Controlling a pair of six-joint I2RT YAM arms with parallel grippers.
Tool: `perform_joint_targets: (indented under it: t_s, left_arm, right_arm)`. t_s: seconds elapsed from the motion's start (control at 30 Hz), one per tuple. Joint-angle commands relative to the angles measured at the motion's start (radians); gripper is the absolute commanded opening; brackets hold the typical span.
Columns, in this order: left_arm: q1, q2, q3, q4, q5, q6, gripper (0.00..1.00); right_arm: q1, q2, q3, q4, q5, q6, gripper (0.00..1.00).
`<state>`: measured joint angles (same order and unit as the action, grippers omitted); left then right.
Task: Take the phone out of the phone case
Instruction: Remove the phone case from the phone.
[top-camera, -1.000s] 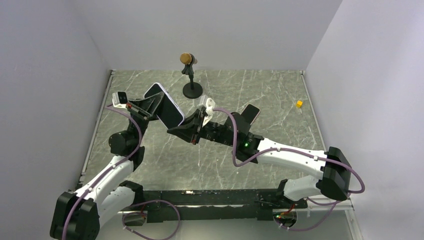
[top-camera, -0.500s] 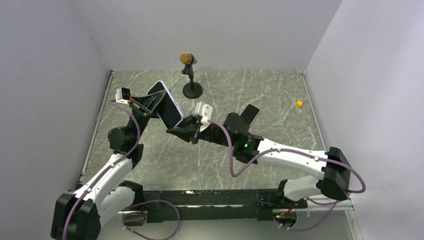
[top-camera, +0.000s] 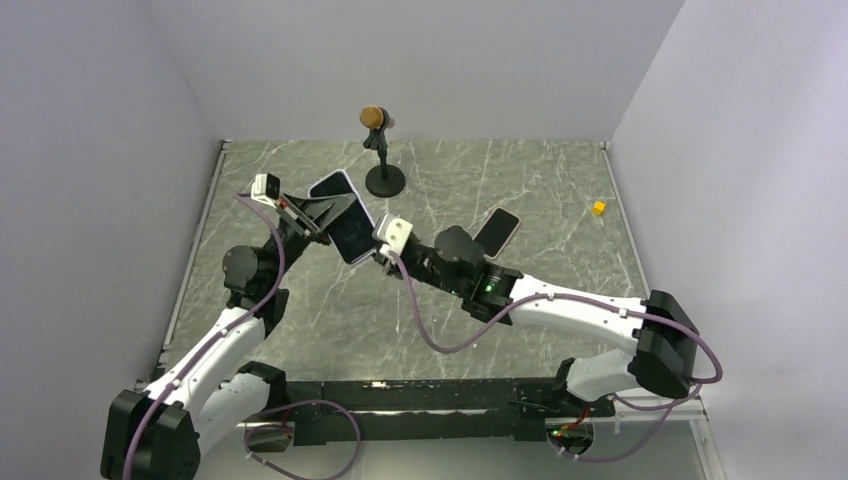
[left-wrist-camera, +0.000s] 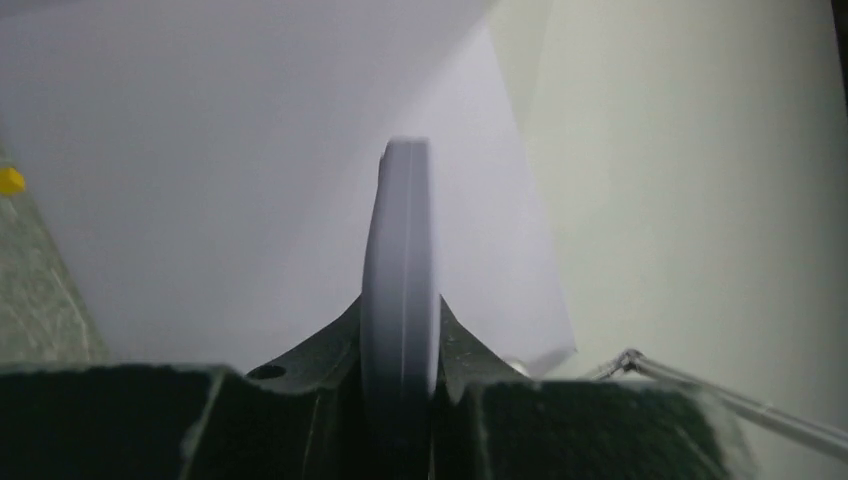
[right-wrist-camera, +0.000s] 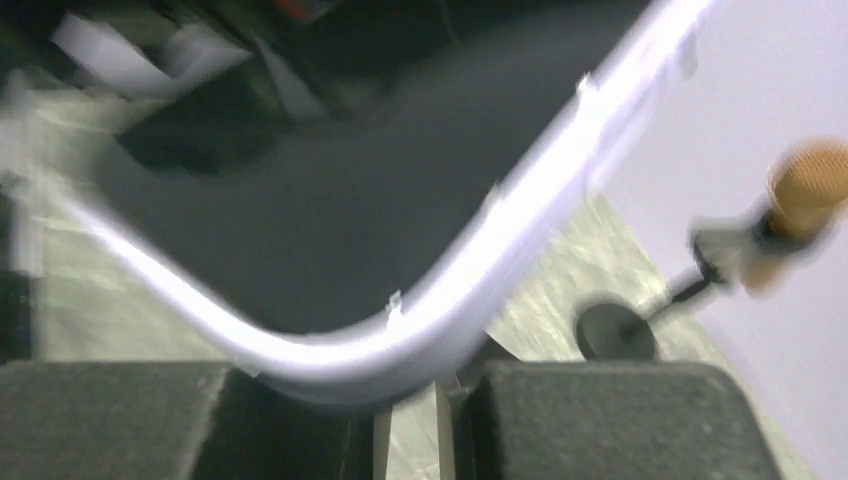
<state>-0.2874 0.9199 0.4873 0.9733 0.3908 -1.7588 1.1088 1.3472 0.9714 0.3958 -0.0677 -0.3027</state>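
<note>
Left end effector (top-camera: 320, 211) pinches the phone (top-camera: 344, 216) edgewise above the desk (top-camera: 560, 200); right end effector (top-camera: 377, 251) pinches its near corner

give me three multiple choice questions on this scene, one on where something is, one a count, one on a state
1. Where is the small yellow cube?
A) far right of the grey marble table
B) by the left arm's base
C) at the near edge

2. How many phones show from above?
A) one
B) two
C) four

3. The white-edged cased phone is:
A) flat on the table
B) held up in the left claw
C) leaning on the back wall

Answers:
1 A, it sits alone close to the right wall.
2 B, the raised one plus a dark phone lying flat.
3 B, the left wrist view shows fingers on either side of its edge.
</note>
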Motion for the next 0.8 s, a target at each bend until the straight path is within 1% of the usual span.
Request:
perform_joint_targets:
  t_s: [0.0, 0.03, 0.07, 0.1, 0.17, 0.23, 0.27, 0.33, 0.43, 0.47, 0.5, 0.57, 0.67, 0.73, 0.77]
  left_arm:
    - [-0.074, -0.040, 0.043, 0.141, 0.288, -0.020, 0.00]
    - [-0.073, -0.028, 0.043, 0.157, 0.283, -0.004, 0.00]
    - [-0.069, -0.017, 0.045, 0.176, 0.282, 0.021, 0.00]
    - [-0.066, -0.010, 0.050, 0.172, 0.283, 0.053, 0.00]
    - [-0.057, -0.009, 0.055, 0.142, 0.277, 0.123, 0.00]
    - [-0.047, -0.014, 0.071, 0.083, 0.280, 0.206, 0.00]
    - [-0.043, -0.018, 0.080, 0.051, 0.282, 0.251, 0.00]
    - [-0.035, -0.027, 0.098, -0.021, 0.288, 0.337, 0.00]
    - [-0.022, -0.041, 0.125, -0.130, 0.299, 0.449, 0.00]
    - [-0.020, -0.044, 0.136, -0.167, 0.300, 0.502, 0.00]
    - [-0.018, -0.051, 0.146, -0.210, 0.298, 0.541, 0.00]
    - [-0.016, -0.067, 0.168, -0.290, 0.284, 0.608, 0.00]
    - [-0.016, -0.080, 0.191, -0.358, 0.281, 0.657, 0.00]
    - [-0.016, -0.081, 0.194, -0.353, 0.288, 0.653, 0.00]
    - [-0.016, -0.079, 0.192, -0.351, 0.291, 0.646, 0.00]
  right_arm:
    - [-0.098, 0.023, -0.032, -0.128, 0.267, -0.009, 0.00]
    - [-0.097, 0.010, -0.037, -0.158, 0.229, 0.076, 0.06]
    - [-0.098, -0.012, -0.046, -0.182, 0.198, 0.146, 0.29]
    - [-0.098, -0.033, -0.061, -0.204, 0.176, 0.211, 0.42]
    - [-0.099, -0.095, -0.122, -0.218, 0.139, 0.355, 0.59]
    - [-0.100, -0.174, -0.196, -0.215, 0.084, 0.483, 0.71]
    - [-0.104, -0.210, -0.214, -0.231, 0.039, 0.537, 0.75]
    - [-0.125, -0.264, -0.212, -0.303, -0.038, 0.636, 0.76]
    - [-0.185, -0.317, -0.209, -0.334, -0.261, 0.734, 0.77]
    - [-0.231, -0.328, -0.208, -0.327, -0.376, 0.768, 0.77]
    - [-0.269, -0.333, -0.208, -0.307, -0.457, 0.802, 0.77]
    - [-0.327, -0.330, -0.213, -0.198, -0.613, 0.890, 0.77]
    - [-0.344, -0.286, -0.176, -0.087, -0.699, 0.976, 0.77]
    - [-0.343, -0.218, -0.132, -0.019, -0.743, 1.031, 0.73]
    - [-0.346, -0.174, -0.110, 0.003, -0.748, 1.053, 0.68]
